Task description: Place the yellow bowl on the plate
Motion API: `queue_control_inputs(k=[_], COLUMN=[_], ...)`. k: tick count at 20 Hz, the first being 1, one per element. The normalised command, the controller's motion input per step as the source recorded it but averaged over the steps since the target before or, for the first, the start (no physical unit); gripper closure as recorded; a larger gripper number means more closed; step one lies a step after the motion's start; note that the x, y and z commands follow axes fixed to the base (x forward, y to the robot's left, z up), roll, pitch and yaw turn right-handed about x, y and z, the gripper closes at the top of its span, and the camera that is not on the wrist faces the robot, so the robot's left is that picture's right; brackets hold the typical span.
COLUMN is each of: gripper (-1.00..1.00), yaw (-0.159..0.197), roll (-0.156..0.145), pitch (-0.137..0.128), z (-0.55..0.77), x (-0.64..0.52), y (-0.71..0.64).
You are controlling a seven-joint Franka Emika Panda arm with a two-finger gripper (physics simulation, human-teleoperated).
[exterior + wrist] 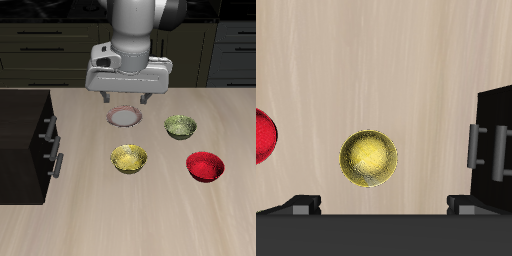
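Approach step: gripper [127,99] hangs high, jaws apart, empty. Yellow bowl [129,158] untouched (plate [124,117] farther back). Next: descend over bowl rim.

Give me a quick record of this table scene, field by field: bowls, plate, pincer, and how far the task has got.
yellow bowl: on the table, empty, nearer the front edge than the plate
plate: farther back, bare, fully in view
olive-green bowl: beside the plate
red bowl: beside the yellow bowl
pincer: raised above the plate, holding nothing; open
task state: yellow bowl not yet on the plate
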Motion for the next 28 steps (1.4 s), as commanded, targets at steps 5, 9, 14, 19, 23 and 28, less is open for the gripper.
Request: queue_control_inputs(k=[5, 9, 14, 19, 23, 28], gripper=[-1.0, -1.0, -1.0, -1.0, -1.0, -1.0], yaw=[0.001, 0.005, 0.003, 0.009, -0.007, -0.008], roll=[-0.029, -0.006, 0.004, 0.0, -0.001, -0.004], pitch=[-0.001, -0.005, 0.015, 0.025, 0.029, 0.014], z=[0.01, 0.01, -0.13, -0.23, -0.2, -0.13], x=[-0.06, -0.01, 0.02, 0.0, 0.01, 0.0], y=[-0.18, -0.03, -0.04, -0.06, -0.01, -0.01])
